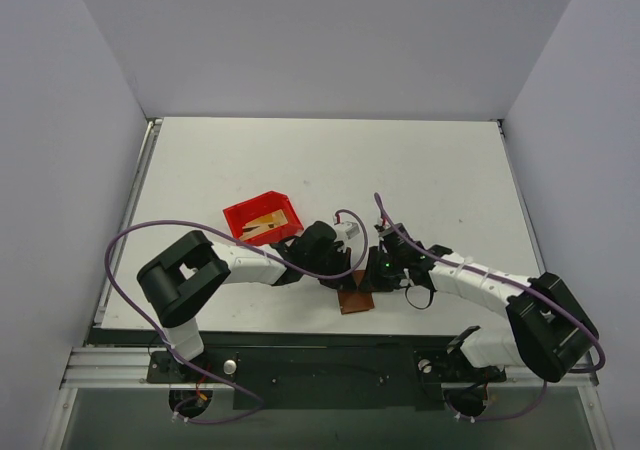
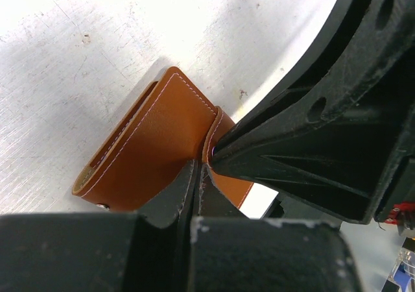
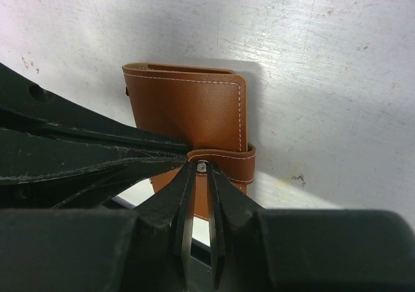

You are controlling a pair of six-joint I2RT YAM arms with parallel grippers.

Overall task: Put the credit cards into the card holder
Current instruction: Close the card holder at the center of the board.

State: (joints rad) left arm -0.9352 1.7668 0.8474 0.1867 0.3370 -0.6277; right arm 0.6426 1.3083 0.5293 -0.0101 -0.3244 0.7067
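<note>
The card holder (image 1: 355,301) is a brown leather wallet, folded shut, lying near the table's front edge. It also shows in the left wrist view (image 2: 155,146) and the right wrist view (image 3: 194,107). My left gripper (image 1: 338,280) (image 2: 196,167) is shut, its tips at the end of the snap tab. My right gripper (image 1: 368,280) (image 3: 203,169) is shut on the snap tab (image 3: 227,161), with the metal snap at its tips. The two grippers meet tip to tip over the holder. The credit cards (image 1: 266,222) are gold-tan and lie in the red bin.
The red plastic bin (image 1: 243,213) stands left of and behind the grippers, close to the left arm's wrist. The table's front edge (image 1: 300,335) runs just below the card holder. Purple cables loop over both arms.
</note>
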